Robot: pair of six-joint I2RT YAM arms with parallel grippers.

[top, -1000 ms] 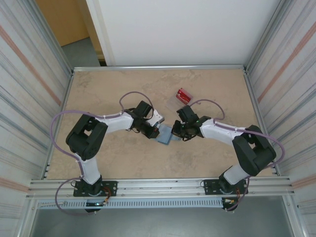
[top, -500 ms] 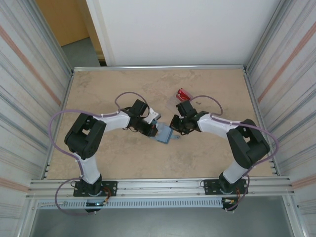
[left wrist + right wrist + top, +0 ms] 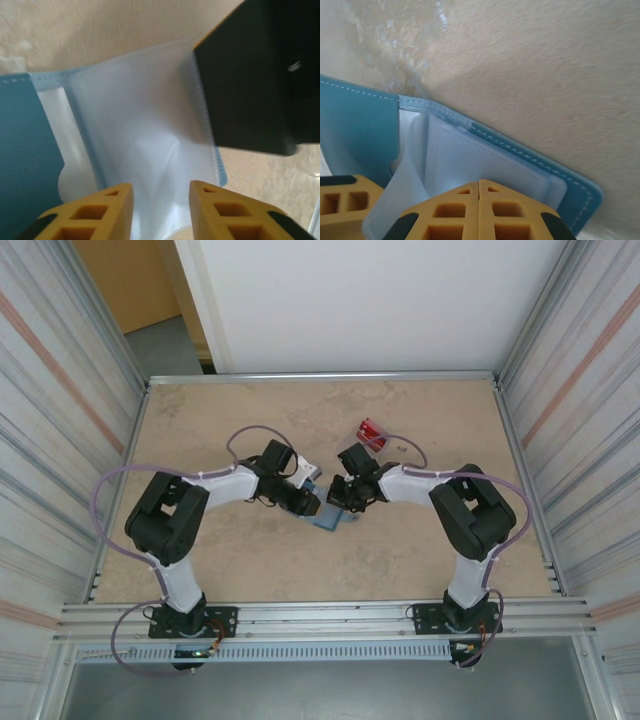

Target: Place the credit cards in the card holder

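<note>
Lying open at the tabletop's centre, the teal-blue folding card holder (image 3: 327,517) looks light and floppy, its clear plastic sleeves (image 3: 140,125) slippery; I would pinch a sleeve's free edge. The glossy red credit cards (image 3: 372,430), thin and stiff, sit at its 1 o'clock. Since a second ago the left gripper (image 3: 161,192) fingers have parted narrowly; the right gripper (image 3: 479,186) fingers stay pressed together, its arm swung closer.

Arms (image 3: 228,483) white, black joints; lilac cables (image 3: 101,508); fingers (image 3: 90,216) yellow, partly black on their outer sides.
</note>
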